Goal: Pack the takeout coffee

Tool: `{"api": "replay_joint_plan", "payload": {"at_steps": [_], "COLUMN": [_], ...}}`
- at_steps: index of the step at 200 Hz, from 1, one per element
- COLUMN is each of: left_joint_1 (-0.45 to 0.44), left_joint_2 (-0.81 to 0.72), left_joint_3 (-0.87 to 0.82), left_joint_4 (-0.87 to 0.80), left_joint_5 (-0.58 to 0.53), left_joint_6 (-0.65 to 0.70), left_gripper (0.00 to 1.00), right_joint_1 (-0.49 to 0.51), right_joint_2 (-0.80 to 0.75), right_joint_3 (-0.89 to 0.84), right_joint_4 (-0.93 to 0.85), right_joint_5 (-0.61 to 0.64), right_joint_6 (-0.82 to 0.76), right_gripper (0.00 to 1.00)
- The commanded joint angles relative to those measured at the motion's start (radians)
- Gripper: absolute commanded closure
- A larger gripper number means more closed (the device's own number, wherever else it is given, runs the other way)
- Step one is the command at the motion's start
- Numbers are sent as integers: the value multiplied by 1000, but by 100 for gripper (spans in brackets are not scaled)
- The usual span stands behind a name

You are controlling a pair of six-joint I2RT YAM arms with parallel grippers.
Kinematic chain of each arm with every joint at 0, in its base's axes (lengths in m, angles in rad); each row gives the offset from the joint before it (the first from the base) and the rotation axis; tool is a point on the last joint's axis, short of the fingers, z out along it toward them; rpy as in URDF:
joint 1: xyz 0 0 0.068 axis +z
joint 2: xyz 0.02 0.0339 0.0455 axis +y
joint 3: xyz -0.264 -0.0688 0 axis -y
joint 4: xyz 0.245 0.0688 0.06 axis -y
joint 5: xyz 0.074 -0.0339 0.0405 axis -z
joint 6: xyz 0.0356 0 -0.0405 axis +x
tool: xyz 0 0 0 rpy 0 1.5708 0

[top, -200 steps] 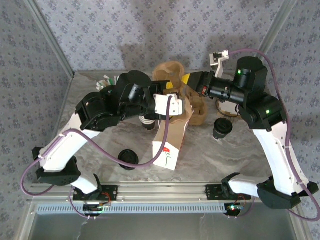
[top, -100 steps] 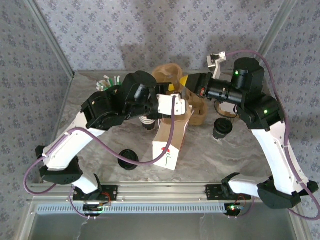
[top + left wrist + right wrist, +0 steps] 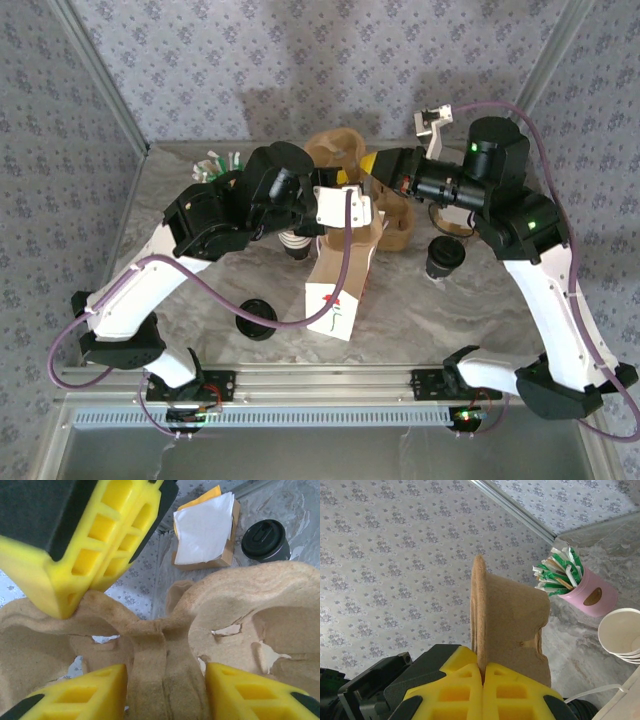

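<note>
Takeout coffee [image 3: 443, 258], black-lidded, stands upright on the marble table [image 3: 470, 322], at 4 o'clock of the moulded pulp cup carrier [image 3: 398, 230] and apart from it. From the left wrist it sits just beside a box of napkins [image 3: 204, 527]. A second black-lidded cup [image 3: 257, 318] stands at 8 o'clock of the paper bag [image 3: 338, 290]. The right gripper [image 3: 482, 672] is pinched tight on the carrier's rim. The left gripper [image 3: 165, 685] straddles the carrier's central ridge, fingers narrow on either side; whether they grip it I cannot tell. A pink straw cup [image 3: 587, 597] stands at 10 o'clock of the carrier.
</note>
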State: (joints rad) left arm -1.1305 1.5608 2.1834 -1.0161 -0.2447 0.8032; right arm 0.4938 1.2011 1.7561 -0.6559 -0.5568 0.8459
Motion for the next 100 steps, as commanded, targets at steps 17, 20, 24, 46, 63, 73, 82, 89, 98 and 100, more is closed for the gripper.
{"api": "replay_joint_plan", "payload": {"at_steps": [17, 20, 24, 46, 63, 73, 82, 89, 98, 100], "left_joint_1": [3, 3, 3, 3, 3, 3, 3, 3, 3, 3], "left_joint_2": [7, 7, 7, 7, 8, 8, 8, 9, 9, 8], "left_joint_3": [-4, -4, -4, -5, -7, -9, -10, -11, -13, -13], "left_joint_4": [30, 30, 30, 30, 32, 33, 34, 36, 37, 37], "left_joint_5": [-14, -15, -15, -14, -15, -17, -20, -21, -23, -22], "left_joint_6": [-1, -2, -1, -3, -4, -3, -3, -4, -5, -5], "left_gripper": [59, 59, 60, 61, 62, 62, 62, 63, 65, 65], "right_joint_1": [4, 4, 4, 3, 1, 1, 1, -1, -1, -1], "right_joint_2": [-20, -20, -20, -20, -20, -21, -20, -20, -20, -20], "right_joint_3": [-7, -8, -9, -9, -9, -9, -9, -9, -10, -9], "right_joint_4": [35, 35, 35, 38, 37, 36, 38, 39, 40, 40], "right_joint_5": [-8, -9, -9, -9, -8, -8, -8, -9, -11, -11], "right_joint_6": [-2, -1, -2, -2, 0, -1, -1, 1, 0, 0], "right_gripper": [94, 94, 93, 92, 92, 91, 91, 91, 88, 88]}}
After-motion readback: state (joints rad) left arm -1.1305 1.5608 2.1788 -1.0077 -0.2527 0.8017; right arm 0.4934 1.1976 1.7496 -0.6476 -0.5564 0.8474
